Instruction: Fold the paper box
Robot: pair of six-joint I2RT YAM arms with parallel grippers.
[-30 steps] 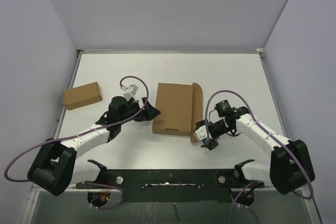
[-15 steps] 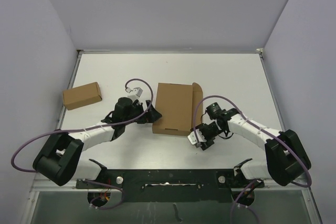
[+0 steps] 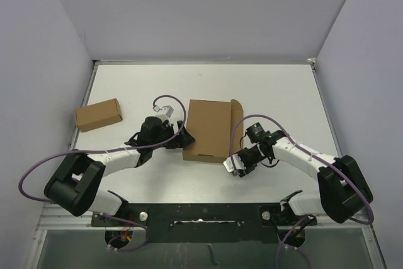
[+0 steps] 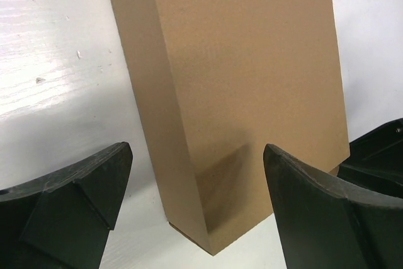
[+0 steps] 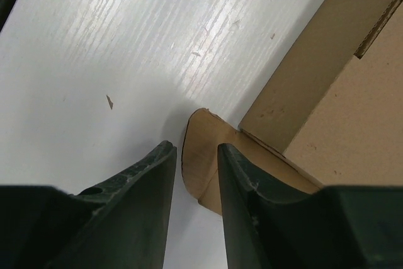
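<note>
A small brown cardboard box (image 3: pixel 98 115) lies closed on the left part of the white bench (image 3: pixel 271 86), near the left edge and well apart from the other things; its long side runs roughly left to right, tilted a little, with the right end farther back. The bench top is glossy white with fine streaks like wood grain, and the wrist views show a few small dark specks on it; plain pale grey walls (image 3: pixel 201 11) close it in at the back and on both sides.

The left gripper (image 3: pixel 182 135) reached inward, jaws spread wide; the right gripper (image 5: pixel 196 155), also turned inward, had fingers narrowly apart.
</note>
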